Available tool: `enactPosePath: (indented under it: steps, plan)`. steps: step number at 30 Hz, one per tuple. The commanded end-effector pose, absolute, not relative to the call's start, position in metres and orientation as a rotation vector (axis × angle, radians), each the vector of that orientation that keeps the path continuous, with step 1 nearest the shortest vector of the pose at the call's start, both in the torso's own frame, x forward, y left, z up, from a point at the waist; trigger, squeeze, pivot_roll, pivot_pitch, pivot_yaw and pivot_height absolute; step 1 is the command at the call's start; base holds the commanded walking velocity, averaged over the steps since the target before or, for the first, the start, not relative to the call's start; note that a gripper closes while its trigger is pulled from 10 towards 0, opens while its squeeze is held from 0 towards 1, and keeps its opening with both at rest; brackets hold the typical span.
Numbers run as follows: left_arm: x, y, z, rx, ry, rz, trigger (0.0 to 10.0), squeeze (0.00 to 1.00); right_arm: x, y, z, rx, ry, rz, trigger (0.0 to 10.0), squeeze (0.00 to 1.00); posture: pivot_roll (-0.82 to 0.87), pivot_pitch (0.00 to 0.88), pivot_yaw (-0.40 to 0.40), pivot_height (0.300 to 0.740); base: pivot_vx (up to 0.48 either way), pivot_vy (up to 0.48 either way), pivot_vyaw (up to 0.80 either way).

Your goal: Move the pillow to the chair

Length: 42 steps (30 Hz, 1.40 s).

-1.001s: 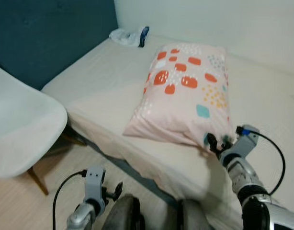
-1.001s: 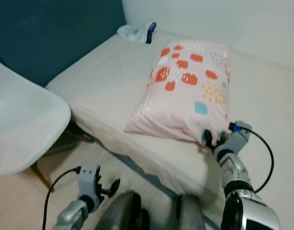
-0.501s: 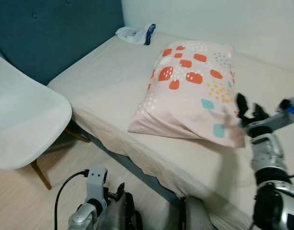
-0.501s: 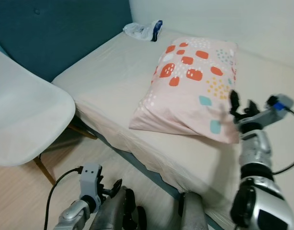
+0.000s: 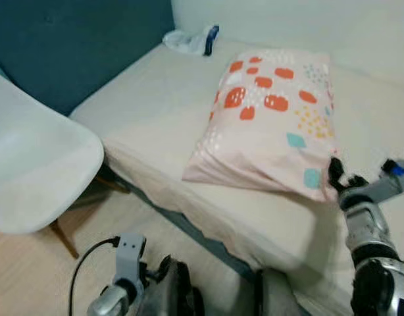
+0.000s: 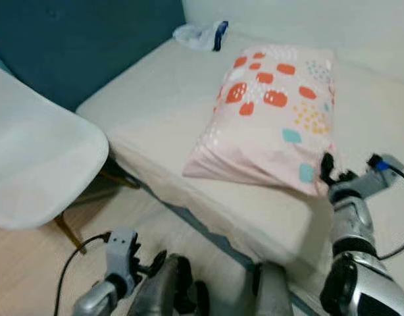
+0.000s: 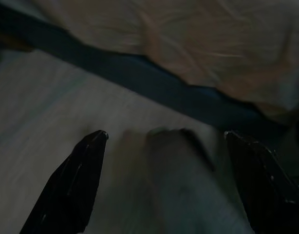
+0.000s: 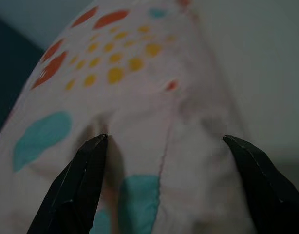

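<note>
The pink pillow with orange, yellow and teal spots lies on the bed, its near edge close to the mattress edge. My right gripper is at the pillow's near right corner. In the right wrist view it is open, and the pillow corner lies between its fingers. The white chair stands to the left of the bed, its seat bare. My left gripper hangs low by my legs and is open over the floor.
The beige bed runs along a dark blue headboard. A crumpled white bag with a blue item lies at the far corner. Between chair and bed is wooden floor. The dark bed frame runs under the mattress edge.
My right gripper lifted up and rightward off the pillow's near corner, then came back down beside that corner. The view shifted a little. The pillow lies where it was.
</note>
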<state>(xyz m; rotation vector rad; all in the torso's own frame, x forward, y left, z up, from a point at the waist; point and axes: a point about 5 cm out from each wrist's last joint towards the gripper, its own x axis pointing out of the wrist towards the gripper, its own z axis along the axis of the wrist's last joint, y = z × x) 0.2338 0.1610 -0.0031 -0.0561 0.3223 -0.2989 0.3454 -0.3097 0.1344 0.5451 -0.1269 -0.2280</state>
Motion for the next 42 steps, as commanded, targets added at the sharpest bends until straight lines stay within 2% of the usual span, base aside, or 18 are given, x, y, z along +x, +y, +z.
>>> enactPosePath:
  steps: [1,5,10,12,15,16,17,19,20,26,28,30,31,41,42]
  plan:
    - [0.223,0.168,-0.007,-0.047,0.361,-0.309,10.0,0.00,0.346,-0.305,0.126,0.551,-0.081,-0.261,10.0,0.00,0.22,0.336,0.181,0.621,0.000,0.000,0.00]
    - [0.213,0.169,-0.005,-0.029,0.377,-0.337,10.0,0.00,0.339,-0.304,0.105,0.499,0.064,-0.389,10.0,0.00,0.23,0.355,0.197,0.621,0.000,0.000,0.00]
    - [0.206,0.168,-0.003,-0.025,0.389,-0.353,10.0,0.00,0.338,-0.301,0.100,0.511,0.083,-0.411,10.0,0.00,0.24,0.367,0.205,0.621,0.000,0.000,0.00]
    - [0.203,0.167,-0.001,-0.025,0.392,-0.358,10.0,0.00,0.342,-0.295,0.102,0.530,0.068,-0.369,10.0,0.00,0.24,0.375,0.209,0.621,0.000,0.000,0.00]
    - [0.202,0.164,0.001,-0.025,0.391,-0.365,10.0,0.00,0.353,-0.273,0.105,0.577,0.085,-0.209,9.8,0.00,0.24,0.377,0.208,0.621,0.000,0.000,0.00]
    - [0.202,0.163,0.002,-0.025,0.391,-0.368,10.0,0.00,0.356,-0.265,0.104,0.568,0.110,-0.157,3.4,0.00,0.23,0.377,0.206,0.621,0.000,0.000,0.00]
    - [0.202,0.161,0.003,-0.026,0.393,-0.371,10.0,0.00,0.360,-0.252,0.102,0.535,0.163,-0.093,0.0,0.00,0.23,0.374,0.203,0.621,0.000,0.000,0.00]
    - [0.203,0.161,0.003,-0.026,0.393,-0.372,10.0,0.00,0.361,-0.247,0.101,0.521,0.186,-0.072,0.0,0.00,0.23,0.374,0.203,0.621,0.000,0.000,0.00]
    - [0.204,0.159,0.003,-0.029,0.395,-0.374,10.0,0.00,0.364,-0.238,0.100,0.535,0.236,-0.055,0.0,0.00,0.21,0.367,0.194,0.621,0.000,0.000,0.00]
    - [0.211,0.151,0.003,-0.047,0.389,-0.373,10.0,0.00,0.369,-0.224,0.101,0.645,0.302,-0.044,0.0,0.00,0.18,0.339,0.168,0.621,0.000,0.000,0.00]
    - [0.213,0.150,0.003,-0.049,0.388,-0.373,10.0,0.00,0.369,-0.222,0.100,0.642,0.310,-0.038,0.0,0.00,0.17,0.325,0.157,0.621,0.000,0.000,0.00]
    - [0.221,0.143,0.001,-0.066,0.382,-0.373,10.0,0.00,0.369,-0.215,0.097,0.528,0.347,-0.002,0.0,0.00,0.13,0.295,0.134,0.621,0.000,0.000,0.00]
    - [0.221,0.143,0.001,-0.066,0.382,-0.373,10.0,0.00,0.369,-0.215,0.097,0.528,0.347,-0.002,0.0,0.00,0.13,0.295,0.134,0.621,0.000,0.000,0.00]
    - [0.253,0.119,0.008,-0.136,0.334,-0.379,10.0,0.00,0.361,-0.165,0.102,0.581,0.242,0.363,0.0,0.00,0.02,0.172,0.090,0.621,0.000,0.000,0.00]
    - [0.264,0.114,0.013,-0.148,0.316,-0.380,10.0,0.00,0.356,-0.153,0.112,0.628,0.181,0.494,0.0,0.00,-0.01,0.140,0.081,0.621,0.000,0.000,0.00]
